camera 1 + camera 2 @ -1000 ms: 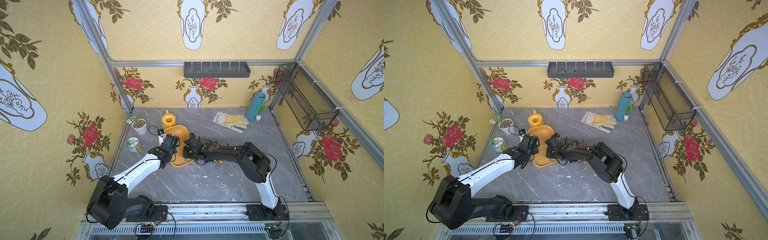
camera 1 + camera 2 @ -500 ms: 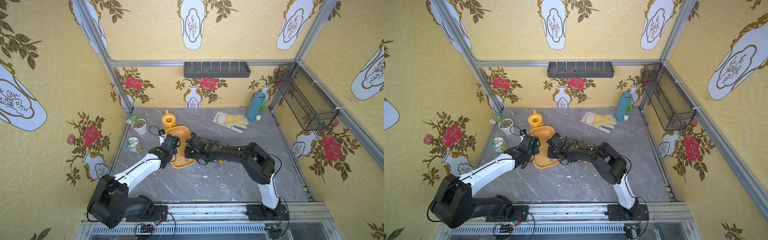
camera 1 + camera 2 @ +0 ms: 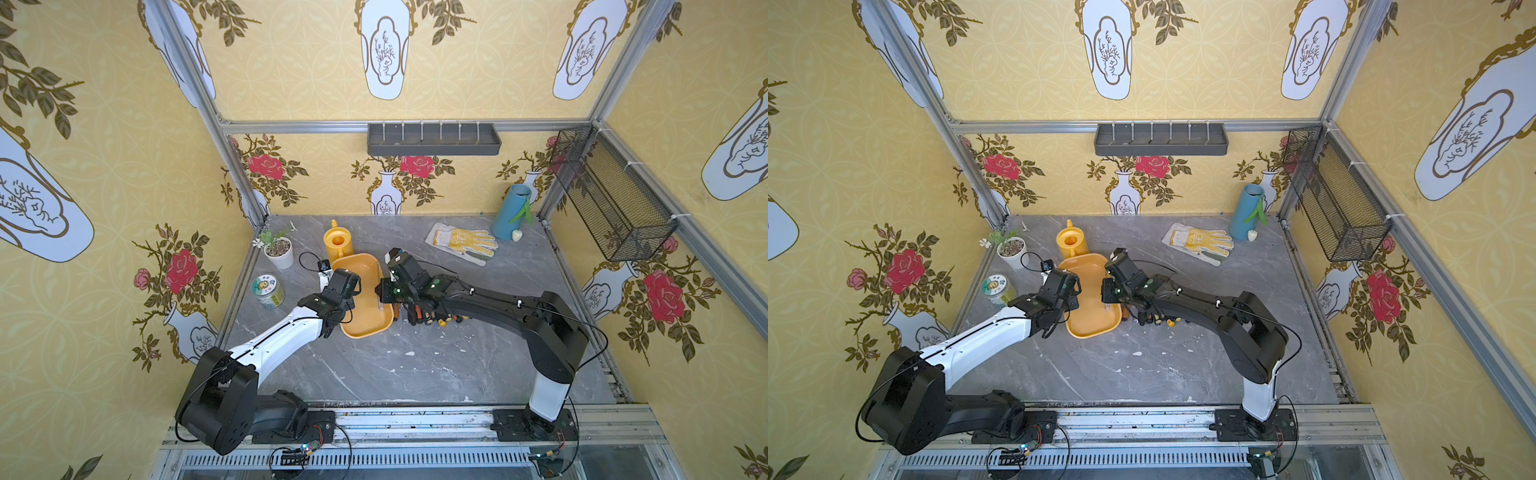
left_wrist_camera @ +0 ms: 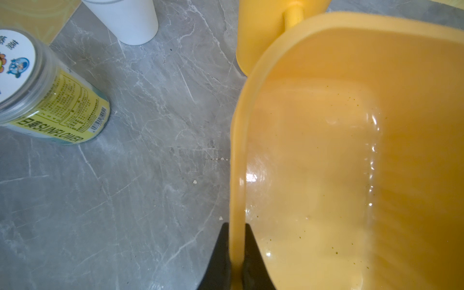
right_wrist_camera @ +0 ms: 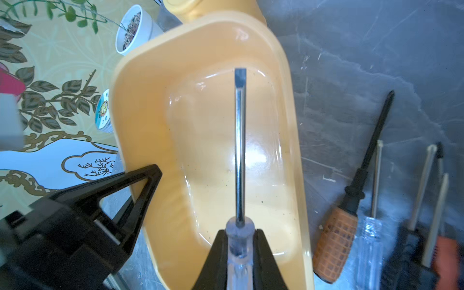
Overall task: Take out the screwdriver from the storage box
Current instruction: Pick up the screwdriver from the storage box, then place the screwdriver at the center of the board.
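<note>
- Right wrist view: the screwdriver (image 5: 239,150) has a clear, see-through plastic handle. Its long, thin, shiny metal shaft ends in a flat blade tip.
- The right gripper (image 5: 239,234) is clenched on the neck of that handle, one black finger on either side. The shaft sticks straight out ahead of it.
- The screwdriver is above the inside of the storage box (image 5: 125,105), with its shaft running lengthwise along the box and its tip near the far end wall. I cannot tell whether the tip touches the floor of the box.
- The storage box is a shallow yellow-orange plastic tub with rounded corners and a rolled rim. Its glossy floor is dotted with small dark specks.
- Left wrist view: the left gripper (image 4: 236,253) is pinched on the box's long rim, with one finger outside the wall and one inside.
- In both top views the box lies on the grey marbled table (image 3: 415,365) between the two arms. One short end is just beside a yellow watering can (image 3: 338,245).
- On the right arm's side, just beside the box, more tools lie side by side on the table. A brown-handled screwdriver (image 5: 336,238) with a black shaft is nearest, and a clear-handled screwdriver (image 5: 370,241) lies next to it.
- On the left arm's side, apart from the box, stand a jar (image 4: 55,105) with a yellow label and a white plant pot (image 3: 279,255).
</note>
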You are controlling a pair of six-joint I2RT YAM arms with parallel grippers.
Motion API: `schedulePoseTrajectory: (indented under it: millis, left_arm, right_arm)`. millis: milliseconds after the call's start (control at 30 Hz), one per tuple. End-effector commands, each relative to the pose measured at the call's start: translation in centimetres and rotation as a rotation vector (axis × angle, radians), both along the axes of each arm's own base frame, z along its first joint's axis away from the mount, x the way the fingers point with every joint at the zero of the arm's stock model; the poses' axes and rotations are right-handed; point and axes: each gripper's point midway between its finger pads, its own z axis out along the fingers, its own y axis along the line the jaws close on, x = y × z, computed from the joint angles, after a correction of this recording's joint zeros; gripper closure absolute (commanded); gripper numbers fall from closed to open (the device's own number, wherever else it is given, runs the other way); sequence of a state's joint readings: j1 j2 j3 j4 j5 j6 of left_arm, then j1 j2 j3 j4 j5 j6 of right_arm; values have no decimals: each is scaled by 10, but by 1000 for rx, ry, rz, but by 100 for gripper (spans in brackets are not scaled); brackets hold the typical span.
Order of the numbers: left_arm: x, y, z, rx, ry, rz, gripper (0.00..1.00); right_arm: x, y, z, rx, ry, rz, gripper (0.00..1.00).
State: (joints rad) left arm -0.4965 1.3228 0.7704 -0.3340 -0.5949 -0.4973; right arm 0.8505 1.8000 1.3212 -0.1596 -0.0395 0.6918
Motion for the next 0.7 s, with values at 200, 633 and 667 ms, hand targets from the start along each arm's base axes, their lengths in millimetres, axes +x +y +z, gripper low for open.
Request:
schedulePoseTrajectory:
  millis: [200, 633, 667]
  left_arm:
    - [1, -2, -1, 4, 8, -15, 100]
    - [3, -4, 1, -2, 5, -17, 100]
    - [3, -4, 2, -1, 3, -18, 100]
  right_arm:
    - [4, -56, 20, -136, -83, -37, 100]
    - [1, -70, -32, -291, 106, 22, 100]
    - [1, -69, -37, -300, 123, 26, 100]
